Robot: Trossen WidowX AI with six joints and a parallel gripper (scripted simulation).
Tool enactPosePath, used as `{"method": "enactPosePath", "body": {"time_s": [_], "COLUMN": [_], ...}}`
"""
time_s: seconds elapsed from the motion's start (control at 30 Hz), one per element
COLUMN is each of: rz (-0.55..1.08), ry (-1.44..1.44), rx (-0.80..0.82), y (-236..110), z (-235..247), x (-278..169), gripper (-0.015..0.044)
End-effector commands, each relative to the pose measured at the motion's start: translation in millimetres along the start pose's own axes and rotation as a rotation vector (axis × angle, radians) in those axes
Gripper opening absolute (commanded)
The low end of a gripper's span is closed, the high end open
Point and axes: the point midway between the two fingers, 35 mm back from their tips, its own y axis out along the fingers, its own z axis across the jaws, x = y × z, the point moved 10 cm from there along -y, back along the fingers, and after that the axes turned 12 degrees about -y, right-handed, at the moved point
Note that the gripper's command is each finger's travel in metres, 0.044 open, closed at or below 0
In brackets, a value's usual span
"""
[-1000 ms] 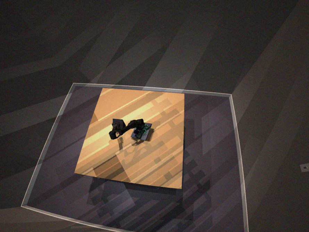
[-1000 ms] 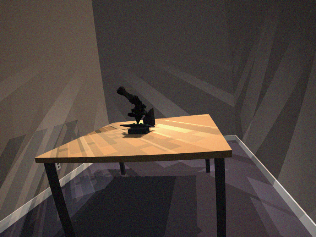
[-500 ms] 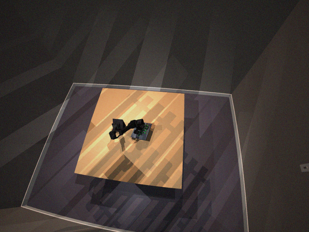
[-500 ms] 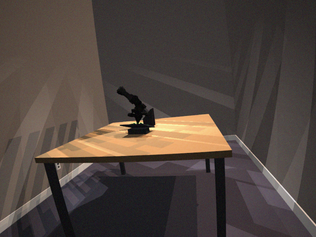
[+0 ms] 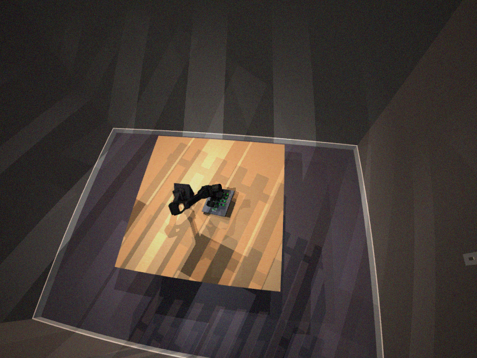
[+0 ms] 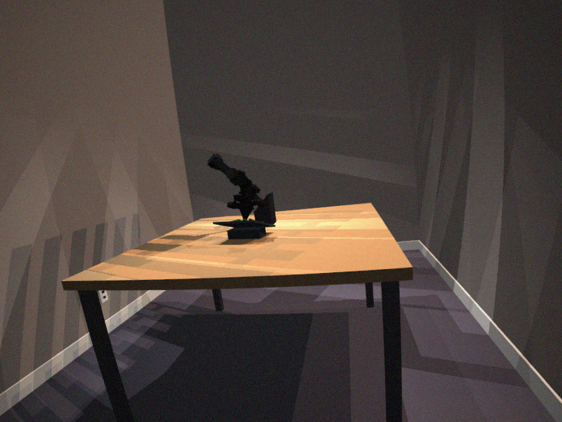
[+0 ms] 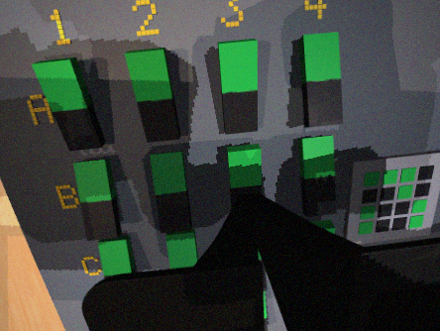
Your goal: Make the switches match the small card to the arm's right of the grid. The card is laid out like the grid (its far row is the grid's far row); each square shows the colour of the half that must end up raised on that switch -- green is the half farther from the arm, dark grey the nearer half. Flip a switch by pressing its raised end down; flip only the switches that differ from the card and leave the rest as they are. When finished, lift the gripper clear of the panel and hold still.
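Observation:
My gripper (image 7: 248, 202) (image 6: 245, 217) is shut and empty, pointing down at the switch panel (image 7: 185, 15) (image 5: 221, 214). In the wrist view its tip covers the near part of switch B3 (image 7: 245, 165); contact cannot be told. Rows A and B show green far halves and dark near halves; their tilts are hard to judge. C1 (image 7: 115, 258) and C2 (image 7: 181, 251) show partly, C4 (image 7: 325, 227) barely; the rest is hidden. The card (image 7: 391, 163) reads, far row first: green, green, green, dark; dark, dark, green, dark; green, dark, dark, green; green, dark, dark, green.
The panel sits on a dark block (image 6: 246, 233) on the wooden table (image 5: 254, 238) (image 6: 345, 254). The arm's base (image 5: 182, 191) stands beside the panel. Strong patchy shadows fall across the panel and table.

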Motion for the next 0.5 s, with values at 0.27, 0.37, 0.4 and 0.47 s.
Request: {"method": "enactPosePath", "body": {"time_s": [0.27,0.37,0.4,0.47], "rz": [0.028,0.028,0.028,0.028], "ry": [-0.004,-0.004,-0.004,-0.004], "rx": [0.011,0.011,0.011,0.012], "y": [-64.3,-64.3,-64.3,-64.4], "z": [-0.4,-0.4,-0.4,2.0], "x": [5.0,5.0,5.0,4.5], "gripper": [0.0000,0.0000,0.0000,0.0000]}}
